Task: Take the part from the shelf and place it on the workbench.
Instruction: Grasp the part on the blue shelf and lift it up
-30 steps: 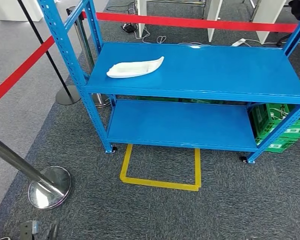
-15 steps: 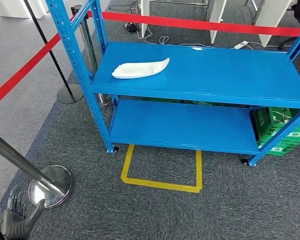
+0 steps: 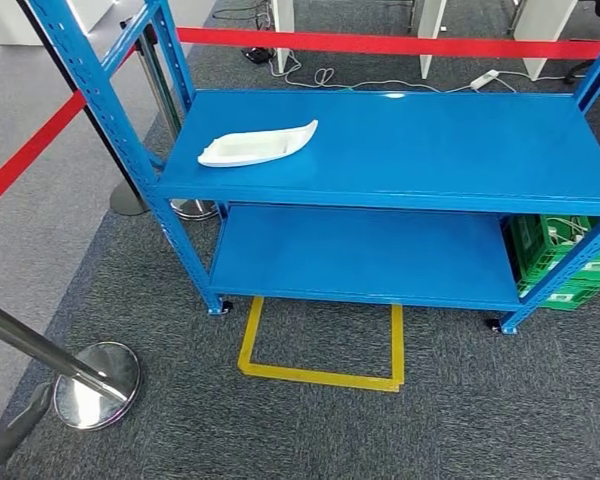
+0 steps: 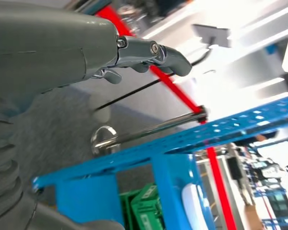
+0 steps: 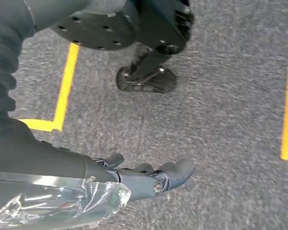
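Note:
The part [image 3: 255, 147] is a long white moulded piece lying flat on the left of the blue shelf's top board [image 3: 433, 140]. In the left wrist view the part [image 4: 192, 203] appears as a pale shape on the blue board. My left hand [image 3: 10, 437] hangs low at the near left, far from the shelf, and the left hand [image 4: 99, 48] has its fingers stretched out around nothing. My right hand [image 5: 135, 179] hangs over grey carpet, fingers straight and holding nothing.
A chrome stanchion base [image 3: 97, 385] stands on the floor close to my left hand. Red barrier belts [image 3: 387, 44] run behind and left of the shelf. A yellow taped square [image 3: 320, 375] marks the carpet before the shelf. Green crates [image 3: 565, 265] sit behind its right end.
The camera has shifted, so the shelf sits slightly further left and nearer. My left hand, which rose into the near-left corner, now sits further left at the picture's edge.

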